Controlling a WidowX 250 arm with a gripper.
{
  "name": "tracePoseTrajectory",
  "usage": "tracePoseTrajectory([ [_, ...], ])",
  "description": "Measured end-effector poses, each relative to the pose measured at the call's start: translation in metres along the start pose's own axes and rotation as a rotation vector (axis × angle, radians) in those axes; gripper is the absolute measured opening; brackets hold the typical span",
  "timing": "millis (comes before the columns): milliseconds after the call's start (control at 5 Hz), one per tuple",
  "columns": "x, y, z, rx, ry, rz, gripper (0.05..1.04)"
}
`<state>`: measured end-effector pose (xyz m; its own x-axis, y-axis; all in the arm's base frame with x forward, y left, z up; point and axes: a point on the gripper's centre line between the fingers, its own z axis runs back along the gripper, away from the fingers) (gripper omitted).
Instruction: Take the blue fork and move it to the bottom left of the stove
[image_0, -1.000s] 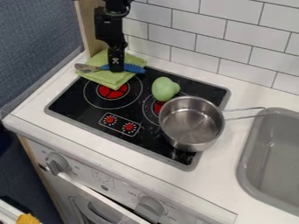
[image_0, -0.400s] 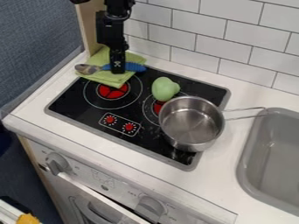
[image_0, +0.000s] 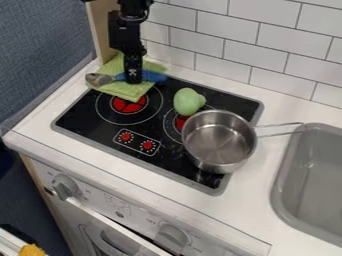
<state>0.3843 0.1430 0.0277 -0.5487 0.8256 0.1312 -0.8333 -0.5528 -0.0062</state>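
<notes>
The black gripper (image_0: 133, 79) hangs straight down at the back left of the stove (image_0: 107, 136), over the green cloth. It crosses in front of the blue fork's handle (image_0: 155, 77) and hides the middle of it. The fork's metal head (image_0: 99, 79) points left, over the cloth's left part, while the blue end sticks out to the gripper's right. Whether the gripper holds the handle cannot be made out.
Under the fork lies the folded green cloth (image_0: 127, 90), partly over the stove's back left corner. A green pear-like toy (image_0: 189, 101) and a steel pot (image_0: 219, 141) stand on the stove's right half. A grey sink (image_0: 314, 180) is at the right.
The gripper dipped slightly, then rose a little. The fork's head has turned and looks darker than at first, and its blue handle has shifted slightly.
</notes>
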Motion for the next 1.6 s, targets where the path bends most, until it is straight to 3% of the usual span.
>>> tracePoseTrajectory([
  [400, 0.005, -0.015, 0.032, -0.033, -0.034, -0.002, 0.372],
  [600, -0.002, -0.011, 0.054, -0.08, -0.013, -0.04, 0.372],
  [800, -0.005, 0.002, 0.059, -0.073, -0.003, -0.11, 0.372],
  [1000, -0.008, 0.018, 0.055, -0.021, -0.019, -0.221, 0.372],
  [1200, -0.019, 0.045, 0.067, -0.012, -0.022, -0.351, 0.372],
  [1400, -0.014, 0.069, 0.07, 0.031, -0.045, -0.467, 0.372],
  [1600, 0.003, 0.091, 0.066, 0.062, -0.085, -0.496, 0.372],
])
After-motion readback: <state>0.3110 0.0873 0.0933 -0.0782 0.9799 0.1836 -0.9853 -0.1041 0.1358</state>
